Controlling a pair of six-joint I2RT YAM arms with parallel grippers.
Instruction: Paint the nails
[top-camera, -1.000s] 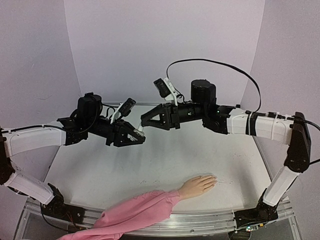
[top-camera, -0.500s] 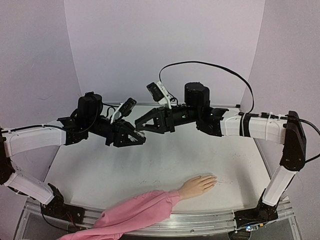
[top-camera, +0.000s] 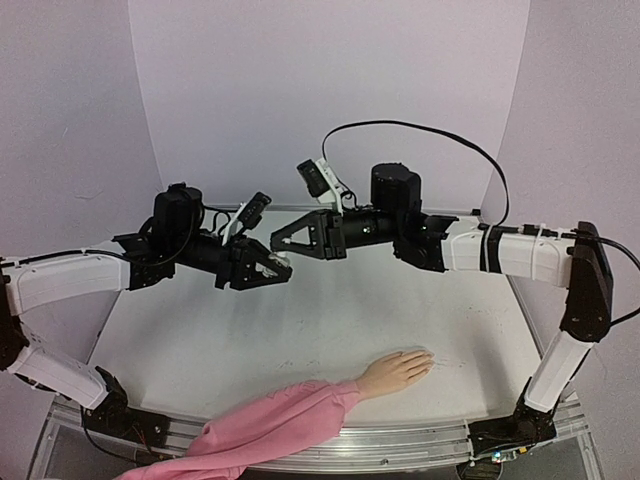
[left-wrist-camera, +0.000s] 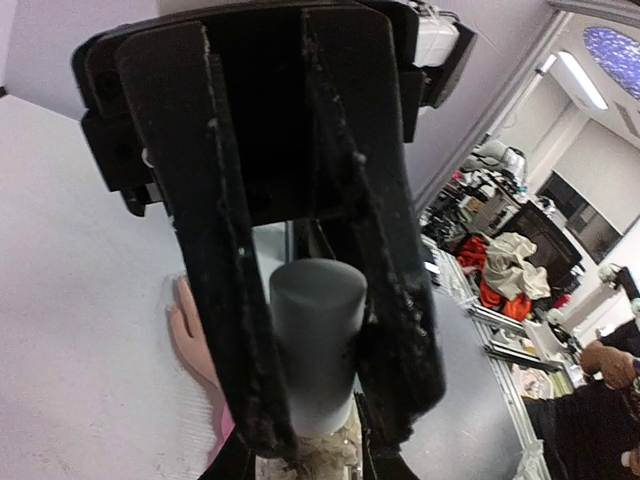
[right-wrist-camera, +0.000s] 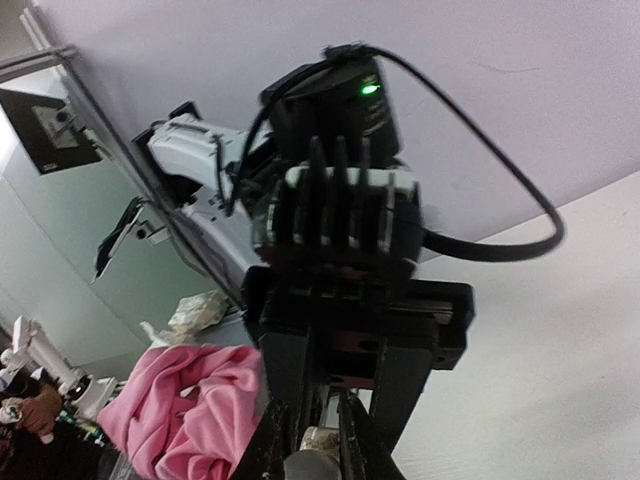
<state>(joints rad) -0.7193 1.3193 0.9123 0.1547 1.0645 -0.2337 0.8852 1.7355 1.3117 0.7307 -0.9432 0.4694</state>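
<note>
Small white bottle (left-wrist-camera: 300, 462) is readied for uncapping.
The grey cap (left-wrist-camera: 316, 345) is pinched, no gap seen, by the right gripper (top-camera: 276, 241), while the small white bottle is clamped by the left gripper (top-camera: 283, 264). A twist and a clean pull are judged to be needed next. The nails (top-camera: 425, 358), on the mannequin hand (top-camera: 397, 370) near the table's (top-camera: 300, 330) front edge, are well apart below.

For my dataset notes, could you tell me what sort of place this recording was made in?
Probably a robotics lab: a white table boxed in by lilac backdrop panels, and beyond it a workroom with cluttered benches and a ceiling light.
</note>
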